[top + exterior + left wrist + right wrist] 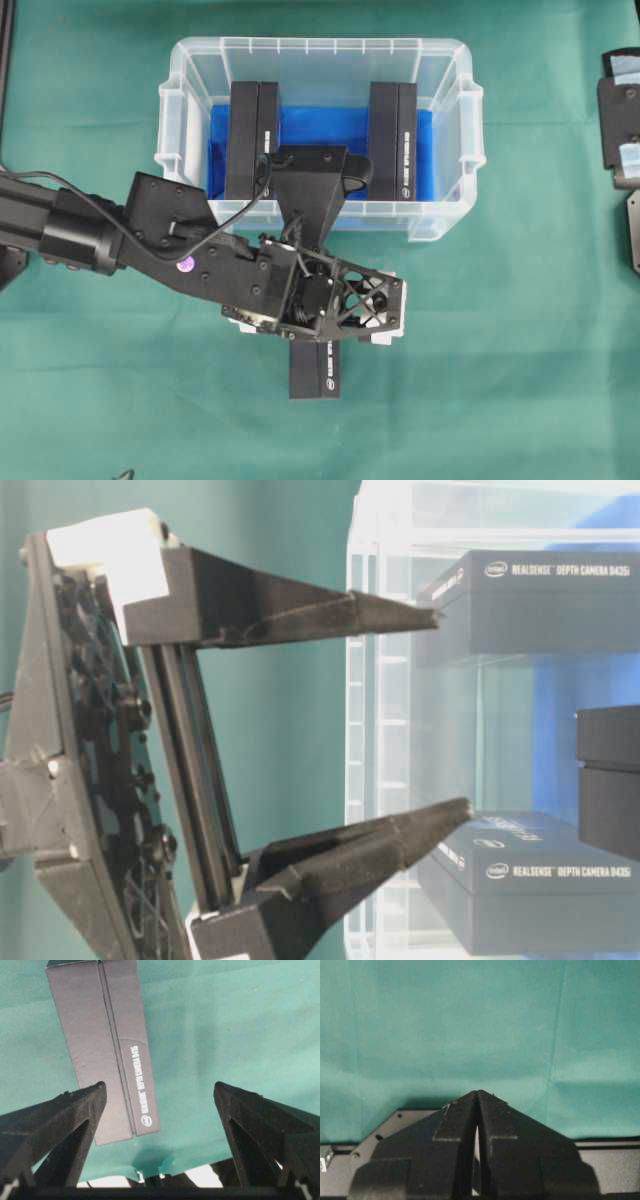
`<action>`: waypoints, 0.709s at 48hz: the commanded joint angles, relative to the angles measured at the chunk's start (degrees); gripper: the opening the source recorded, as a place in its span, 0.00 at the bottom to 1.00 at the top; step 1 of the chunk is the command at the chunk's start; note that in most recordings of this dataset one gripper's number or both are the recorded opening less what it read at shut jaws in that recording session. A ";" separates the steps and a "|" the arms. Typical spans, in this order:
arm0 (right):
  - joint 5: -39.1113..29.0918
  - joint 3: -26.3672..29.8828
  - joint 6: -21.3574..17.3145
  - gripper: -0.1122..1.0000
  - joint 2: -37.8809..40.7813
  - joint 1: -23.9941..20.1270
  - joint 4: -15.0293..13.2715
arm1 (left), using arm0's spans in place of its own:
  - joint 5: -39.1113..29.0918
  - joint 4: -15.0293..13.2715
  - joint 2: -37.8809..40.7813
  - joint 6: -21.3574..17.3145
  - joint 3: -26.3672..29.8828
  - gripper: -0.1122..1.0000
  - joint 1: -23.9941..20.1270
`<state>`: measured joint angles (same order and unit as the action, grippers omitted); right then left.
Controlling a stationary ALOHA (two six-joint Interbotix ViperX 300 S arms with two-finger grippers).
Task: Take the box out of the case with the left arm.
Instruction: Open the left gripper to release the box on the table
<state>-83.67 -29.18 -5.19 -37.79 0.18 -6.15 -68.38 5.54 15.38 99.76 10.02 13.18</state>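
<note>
**1 box out, 2 boxes in**

The worktop [520,380] has a green cloth on it. The big clear case [440,215] sits near the back, with a blue bottom. 2 black boxes [250,140] [393,130] lie inside it. The left arm [120,235] reaches over the front of the case. 1 box [315,372] lies flat on the cloth, outside the case. The left pincer [160,1091] is wide above it and holds nothing. The right pincer [477,1094] is squeezed together, with nothing in it.
</note>
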 commanded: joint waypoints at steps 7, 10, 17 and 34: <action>-0.09 0.70 0.00 0.12 -0.09 0.09 0.00 | -0.09 0.26 -3.43 -0.09 -0.09 0.89 0.26; -0.09 0.70 0.00 0.12 -0.09 0.00 0.00 | -0.09 0.26 -4.22 -0.09 -0.97 0.89 0.44; -0.09 0.70 0.00 0.12 -0.09 0.09 -0.09 | -0.09 0.26 -7.21 0.18 -4.31 0.89 1.05; -0.09 0.70 0.09 0.12 -0.09 0.00 -0.09 | -1.49 0.26 -18.46 1.58 -17.31 0.89 3.08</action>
<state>-83.76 -29.18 -5.19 -37.79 0.18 -6.15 -69.61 5.54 1.41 100.72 -5.45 15.56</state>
